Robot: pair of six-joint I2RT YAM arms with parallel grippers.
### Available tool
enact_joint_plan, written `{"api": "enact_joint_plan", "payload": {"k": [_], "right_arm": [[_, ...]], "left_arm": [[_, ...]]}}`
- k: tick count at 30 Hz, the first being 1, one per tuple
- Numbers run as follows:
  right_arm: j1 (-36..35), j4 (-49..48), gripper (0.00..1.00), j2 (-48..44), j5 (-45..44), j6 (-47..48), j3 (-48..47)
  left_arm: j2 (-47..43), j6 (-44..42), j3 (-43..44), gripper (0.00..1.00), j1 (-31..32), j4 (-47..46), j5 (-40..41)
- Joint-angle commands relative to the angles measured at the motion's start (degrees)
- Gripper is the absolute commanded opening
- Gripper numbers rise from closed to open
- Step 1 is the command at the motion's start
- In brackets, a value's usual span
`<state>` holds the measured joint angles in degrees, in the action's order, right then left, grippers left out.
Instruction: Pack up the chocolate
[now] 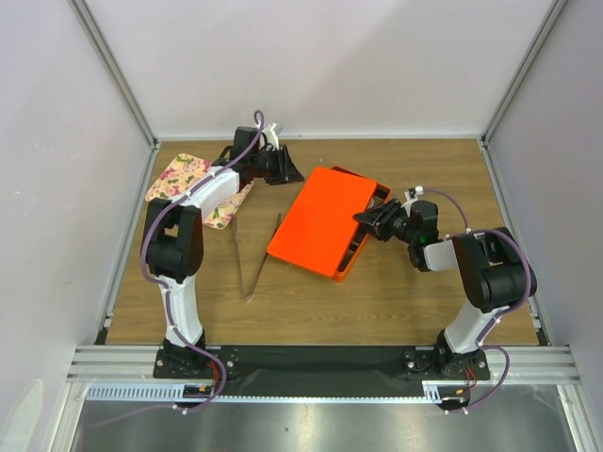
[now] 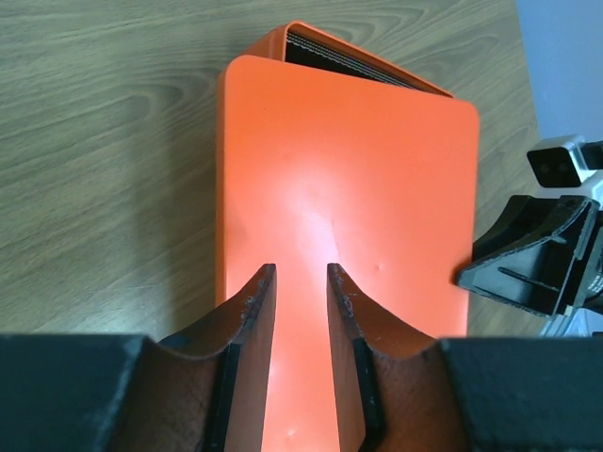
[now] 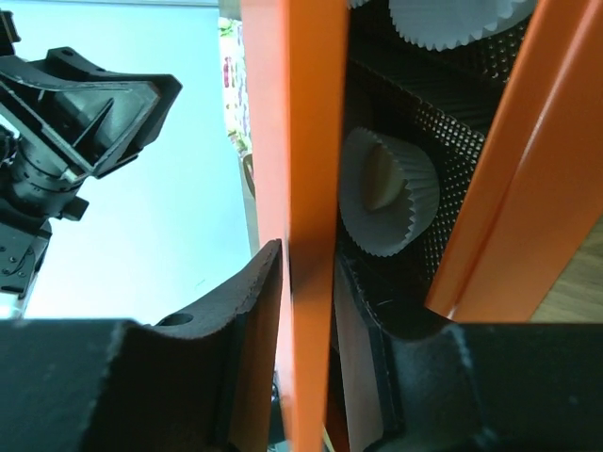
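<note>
The orange lid (image 1: 325,221) lies tilted over the orange divided box (image 1: 363,247) at the table's middle. My right gripper (image 1: 366,221) is shut on the lid's right edge, which runs between its fingers (image 3: 306,259). Under the raised lid, a white paper cup (image 3: 400,212) holds a pale golden piece of chocolate (image 3: 372,179) in the box's black tray. The other chocolate is hidden by the lid. My left gripper (image 1: 287,169) hovers at the lid's far left end, its fingers (image 2: 301,271) slightly open with nothing between them, only the lid (image 2: 349,169) beyond.
A floral cloth (image 1: 188,179) lies at the back left under the left arm. Metal tongs (image 1: 254,259) rest on the wood left of the box. Frame posts and white walls enclose the table.
</note>
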<state>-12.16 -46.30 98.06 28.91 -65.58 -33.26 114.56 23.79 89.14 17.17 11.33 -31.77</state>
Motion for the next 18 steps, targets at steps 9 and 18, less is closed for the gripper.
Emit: {"api": "enact_joint_plan", "payload": {"k": [9,18], "right_arm": [[0.65,-11.17,0.15,-0.06,-2.89,-2.44,2.58],[3.02,-22.66,0.03,1.25,-2.19,-6.47,6.09]], "left_arm": [[-1.01,-2.00,2.09,0.36,-0.21,-0.08,1.27],[-2.67,-1.91,0.07,0.39,-0.29,0.09,1.62]]}}
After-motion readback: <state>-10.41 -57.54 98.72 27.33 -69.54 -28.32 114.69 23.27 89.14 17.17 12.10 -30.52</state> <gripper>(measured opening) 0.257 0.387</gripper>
